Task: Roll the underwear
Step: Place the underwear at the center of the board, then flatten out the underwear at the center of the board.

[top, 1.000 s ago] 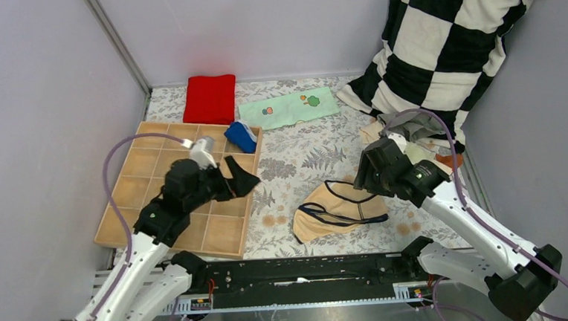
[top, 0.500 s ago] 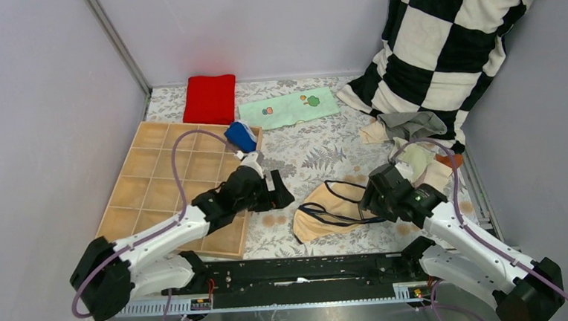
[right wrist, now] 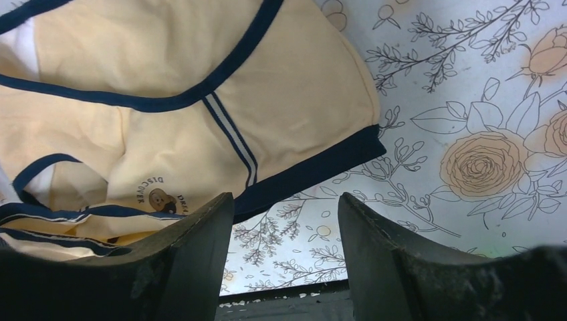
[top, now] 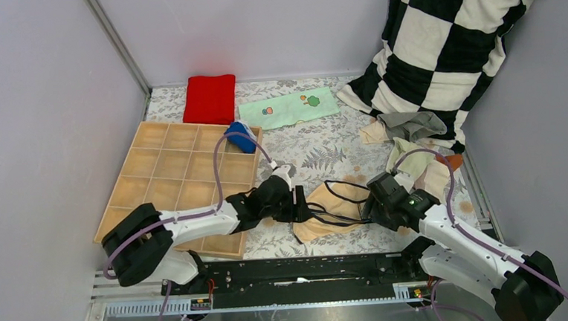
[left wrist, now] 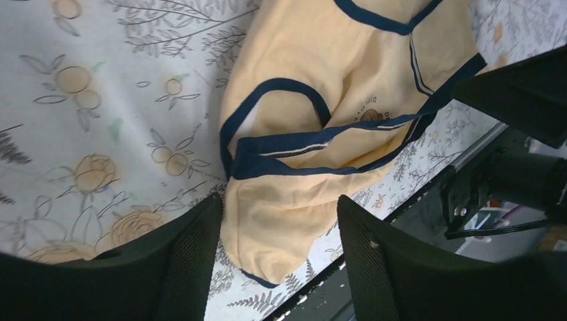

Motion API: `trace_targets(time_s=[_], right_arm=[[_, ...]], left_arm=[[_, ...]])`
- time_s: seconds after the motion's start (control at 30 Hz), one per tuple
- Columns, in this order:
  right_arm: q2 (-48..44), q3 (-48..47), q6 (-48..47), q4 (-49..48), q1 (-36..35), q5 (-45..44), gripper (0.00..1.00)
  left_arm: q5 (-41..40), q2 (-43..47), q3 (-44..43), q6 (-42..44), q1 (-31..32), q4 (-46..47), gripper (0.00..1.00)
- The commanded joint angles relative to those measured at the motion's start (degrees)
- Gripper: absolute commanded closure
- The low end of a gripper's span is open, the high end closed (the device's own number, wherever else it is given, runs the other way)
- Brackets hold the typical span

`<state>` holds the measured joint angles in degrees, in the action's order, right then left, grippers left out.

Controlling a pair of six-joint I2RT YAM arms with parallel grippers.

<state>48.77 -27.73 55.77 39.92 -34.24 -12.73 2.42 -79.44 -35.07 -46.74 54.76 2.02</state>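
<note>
- The tan briefs point(top: 337, 208) with navy trim lie crumpled on the floral table cover point(top: 318, 151), at the lower middle of the top view, between the two arms.
- The left gripper point(top: 299, 204) sits low at their left edge. Its fingers point(left wrist: 190, 261) are spread apart on either side of a folded corner of the cloth.
- The right gripper point(top: 368, 208) is at their right edge. Its fingers point(right wrist: 374, 254) are also apart, just at the navy hem.
- A blue striped bundle point(top: 240, 136) rests in the upper right corner cell of the wooden grid tray point(top: 156, 185).
- More small garments point(top: 414, 141) in grey, beige and pale green are heaped at the right, below the checkered cloth point(top: 452, 38).
- A red folded cloth point(top: 209, 98) and a mint printed cloth point(top: 289, 108) lie along the far wall.
</note>
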Motion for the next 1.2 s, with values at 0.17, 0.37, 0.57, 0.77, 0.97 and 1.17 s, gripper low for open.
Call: trace_targets(time_s=[0.17,0.37,0.57,0.77,0.97,1.17], right_arm=[[-0.5,2.8,2.8,-2.5,-0.1,-3.0,0.36],[-1.9,3.7,3.5,-6.0,-0.2,-2.3,0.45],[-3.3,5.4,2.9,-14.2,-0.1,3.3,0.49],[-1.7,1.2,2.1,-11.0,-0.2,0.8,0.42],[-8.3,-5.7,2.2,-3.5,0.0,-9.9,0.39],[-12.6,-9.1,2.3,0.7,-0.1,-13.2,0.39]], left_arm=[[-2.2,-2.9,-3.2,0.4,2.1,4.2,0.62],[-5.9,0.9,-5.8,2.7,2.1,-1.8,0.9],[-13.1,4.5,-13.0,8.7,2.0,-11.9,1.0],[-10.8,5.4,-19.5,16.4,2.0,-15.3,1.0],[1.2,8.8,-17.7,19.9,7.2,-15.1,1.0],[7.5,10.7,-7.6,15.9,18.7,-9.4,0.73]])
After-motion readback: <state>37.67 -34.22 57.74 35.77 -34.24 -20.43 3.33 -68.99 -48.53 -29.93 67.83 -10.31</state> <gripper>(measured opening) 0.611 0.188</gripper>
